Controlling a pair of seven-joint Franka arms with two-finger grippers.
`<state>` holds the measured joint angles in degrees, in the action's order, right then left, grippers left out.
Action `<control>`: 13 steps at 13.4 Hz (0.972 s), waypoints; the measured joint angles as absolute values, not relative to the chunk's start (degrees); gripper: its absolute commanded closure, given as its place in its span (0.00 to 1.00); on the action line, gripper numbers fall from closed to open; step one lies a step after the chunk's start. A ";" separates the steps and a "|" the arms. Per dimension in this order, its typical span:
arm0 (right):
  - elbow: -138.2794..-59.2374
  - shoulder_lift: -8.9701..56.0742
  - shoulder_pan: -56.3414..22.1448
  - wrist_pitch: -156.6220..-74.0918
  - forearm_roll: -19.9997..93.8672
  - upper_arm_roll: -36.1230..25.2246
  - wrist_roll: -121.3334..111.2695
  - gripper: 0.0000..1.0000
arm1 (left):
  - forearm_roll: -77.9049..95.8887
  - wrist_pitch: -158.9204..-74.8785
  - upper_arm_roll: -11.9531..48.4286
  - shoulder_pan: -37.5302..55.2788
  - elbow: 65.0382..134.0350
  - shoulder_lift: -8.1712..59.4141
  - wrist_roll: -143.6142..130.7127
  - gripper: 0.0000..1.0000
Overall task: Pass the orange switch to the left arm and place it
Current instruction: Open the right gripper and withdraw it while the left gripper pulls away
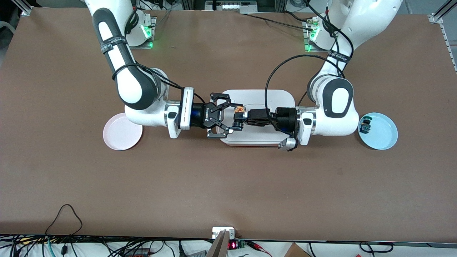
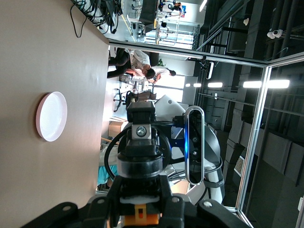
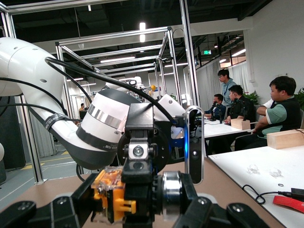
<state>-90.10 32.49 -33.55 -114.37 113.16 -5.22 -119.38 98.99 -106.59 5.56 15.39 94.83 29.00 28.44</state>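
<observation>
Both grippers meet over the white box [image 1: 266, 97]. My left gripper [image 1: 241, 117] is shut on the orange switch [image 1: 239, 109] and grips its black body from the sides; the left wrist view shows the gripper [image 2: 142, 205] and the switch's orange end [image 2: 145, 217]. My right gripper [image 1: 235, 117] has its fingers spread around the same switch, one against each end. In the right wrist view the right gripper [image 3: 137, 202] has one finger on the switch's orange end [image 3: 109, 194] and the other on its silver ring. The switch is clear of the box lid.
A pink plate [image 1: 122, 132] lies at the right arm's end of the box and also shows in the left wrist view [image 2: 51, 116]. A light-blue plate [image 1: 381, 135] at the left arm's end holds a small green-capped black part [image 1: 365, 125].
</observation>
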 measured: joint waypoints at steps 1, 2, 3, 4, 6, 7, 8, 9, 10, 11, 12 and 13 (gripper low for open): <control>-90.10 32.49 -33.54 -114.37 113.16 -5.23 -119.32 0.00 | 98.99 -106.58 5.57 15.39 94.82 29.00 28.44 1.00; -90.08 32.48 -33.43 -114.36 113.17 -5.26 -119.28 0.00 | 98.99 -106.32 5.58 15.40 94.86 29.00 28.44 1.00; -90.00 32.43 -33.13 -114.33 113.16 -5.35 -119.23 0.00 | 98.99 -106.14 5.58 15.42 94.90 29.01 28.44 1.00; -89.96 32.30 -32.73 -114.05 112.84 -5.44 -119.07 0.00 | 99.03 -106.20 5.58 15.42 94.90 29.01 28.44 1.00; -89.87 31.71 -31.37 -113.22 109.18 -5.53 -117.33 0.00 | 99.09 -106.18 5.55 15.41 94.94 29.04 28.43 1.00; -89.49 31.40 -29.96 -112.66 106.52 -5.74 -115.95 0.00 | 99.09 -105.45 5.55 15.42 95.04 29.03 28.43 1.00; -89.23 31.04 -28.12 -110.52 103.99 -6.01 -114.69 0.00 | 99.09 -104.80 5.50 15.42 95.14 29.03 28.43 1.00; -89.20 30.72 -26.02 -107.28 102.09 -6.13 -114.16 0.00 | 99.09 -104.09 5.35 15.41 95.26 29.03 28.43 1.00; -89.20 30.60 -23.91 -103.44 100.75 -6.18 -114.07 0.00 | 99.08 -103.35 5.09 15.36 95.36 29.03 28.43 1.00; -89.23 30.59 -21.96 -100.06 99.53 -6.24 -114.07 0.00 | 99.00 -102.55 4.71 15.23 95.40 29.03 28.43 1.00; -89.25 30.57 -20.22 -97.17 98.11 -6.26 -114.07 0.00 | 98.52 -101.71 4.39 14.92 95.40 28.97 28.38 1.00; -89.25 30.52 -18.56 -94.40 96.33 -6.29 -114.07 0.00 | 97.11 -100.73 4.18 14.30 95.40 28.78 28.18 1.00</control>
